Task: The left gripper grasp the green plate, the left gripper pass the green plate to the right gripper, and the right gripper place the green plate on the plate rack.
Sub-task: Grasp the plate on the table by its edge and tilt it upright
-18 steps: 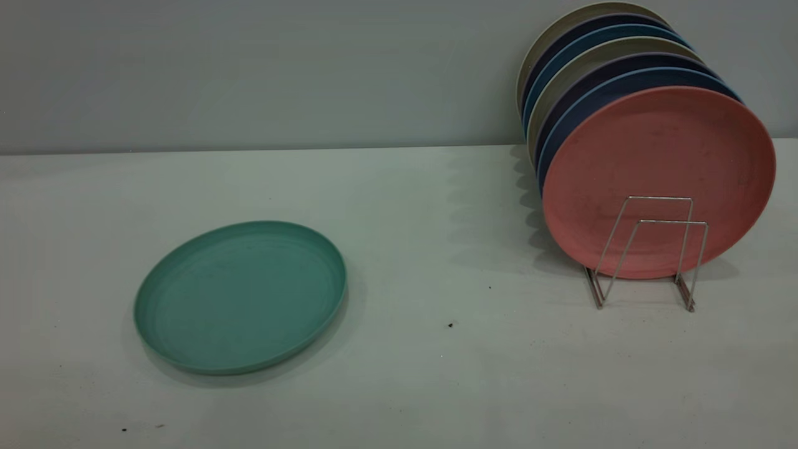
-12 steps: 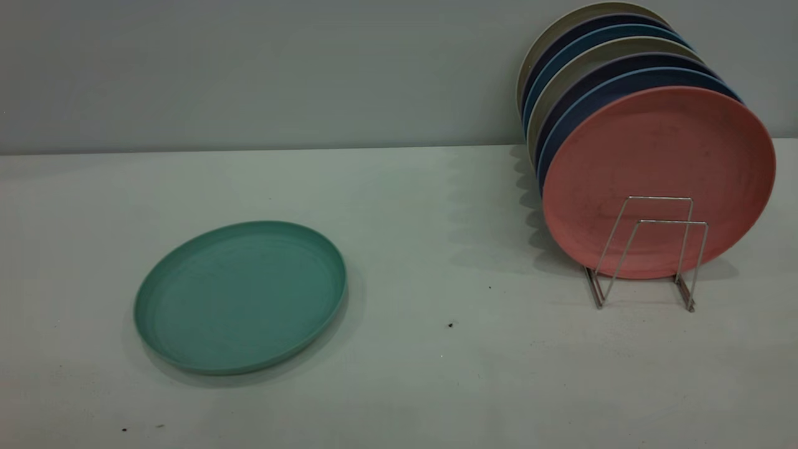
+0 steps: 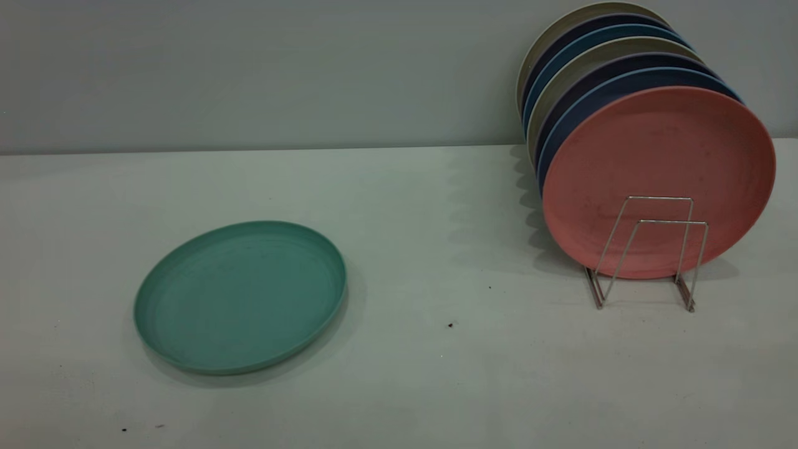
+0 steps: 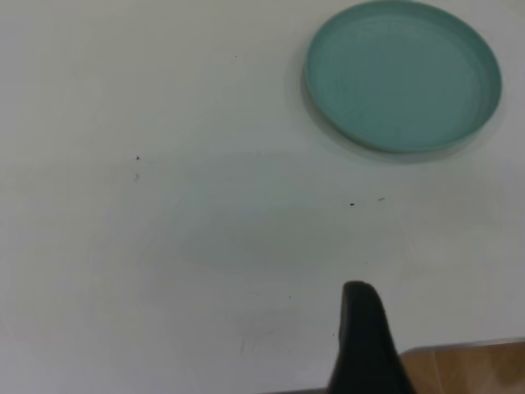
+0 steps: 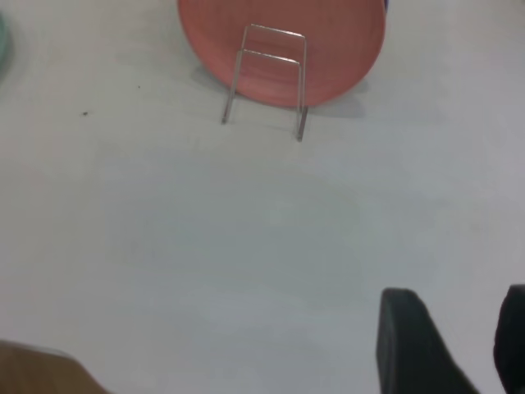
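The green plate (image 3: 240, 296) lies flat on the white table, left of centre, with nothing touching it. The left wrist view shows this plate (image 4: 402, 74) far from my left gripper (image 4: 361, 328), of which only a dark part shows near the table's front edge. The plate rack (image 3: 651, 249), thin silver wire, stands at the right, its front loops bare. My right gripper (image 5: 459, 304) hovers open and holds nothing, well short of the rack (image 5: 267, 78). Neither gripper appears in the exterior view.
A salmon-pink plate (image 3: 658, 162) stands upright in the rack, with several blue and beige plates (image 3: 598, 68) behind it. The table's front edge, with wooden floor (image 4: 467, 369) beyond it, lies close to the left gripper. Bare tabletop (image 3: 449, 249) separates plate and rack.
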Motion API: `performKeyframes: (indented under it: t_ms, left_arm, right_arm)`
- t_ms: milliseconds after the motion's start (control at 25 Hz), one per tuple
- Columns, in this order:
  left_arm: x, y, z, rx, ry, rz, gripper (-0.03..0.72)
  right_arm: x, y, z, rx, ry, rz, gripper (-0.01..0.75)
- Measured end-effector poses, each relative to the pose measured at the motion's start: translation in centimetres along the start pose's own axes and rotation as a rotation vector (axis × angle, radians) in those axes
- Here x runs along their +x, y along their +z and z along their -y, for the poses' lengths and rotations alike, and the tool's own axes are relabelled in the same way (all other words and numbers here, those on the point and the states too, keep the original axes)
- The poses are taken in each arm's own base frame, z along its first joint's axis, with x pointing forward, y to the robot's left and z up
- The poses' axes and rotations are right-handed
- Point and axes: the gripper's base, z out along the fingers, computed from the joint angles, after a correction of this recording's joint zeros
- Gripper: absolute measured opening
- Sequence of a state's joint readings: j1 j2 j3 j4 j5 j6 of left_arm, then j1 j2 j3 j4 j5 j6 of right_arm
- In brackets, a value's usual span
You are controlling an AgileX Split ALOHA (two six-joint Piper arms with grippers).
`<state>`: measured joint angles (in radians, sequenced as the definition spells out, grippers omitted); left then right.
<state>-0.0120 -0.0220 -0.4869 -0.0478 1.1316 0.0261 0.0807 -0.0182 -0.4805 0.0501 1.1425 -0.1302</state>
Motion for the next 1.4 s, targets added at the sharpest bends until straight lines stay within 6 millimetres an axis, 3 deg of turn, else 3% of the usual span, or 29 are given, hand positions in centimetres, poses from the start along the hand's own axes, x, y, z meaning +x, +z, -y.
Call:
performKeyframes:
  t_ms: [720, 920, 1120, 1400]
  left_arm:
    - [0.0, 0.0, 0.0, -0.003, 0.001, 0.004, 0.508]
    - [-1.7, -0.3, 0.5, 0.052, -0.029, 0.102, 0.508]
    - [-4.0, 2.6, 0.4, 0.060, -0.068, -0.106, 0.508]
    - [-8.0, 10.0, 0.3, 0.074, -0.154, -0.290, 0.508]
  right_arm:
    - [0.0, 0.0, 0.0, 0.000, -0.001, 0.000, 0.271]
    - [-1.0, -0.3, 0.1, 0.009, -0.009, 0.089, 0.271]
    - [-3.4, 1.1, 0.3, -0.005, -0.029, 0.120, 0.283]
    - [-6.3, 6.2, 0.2, -0.093, -0.027, -0.023, 0.345]
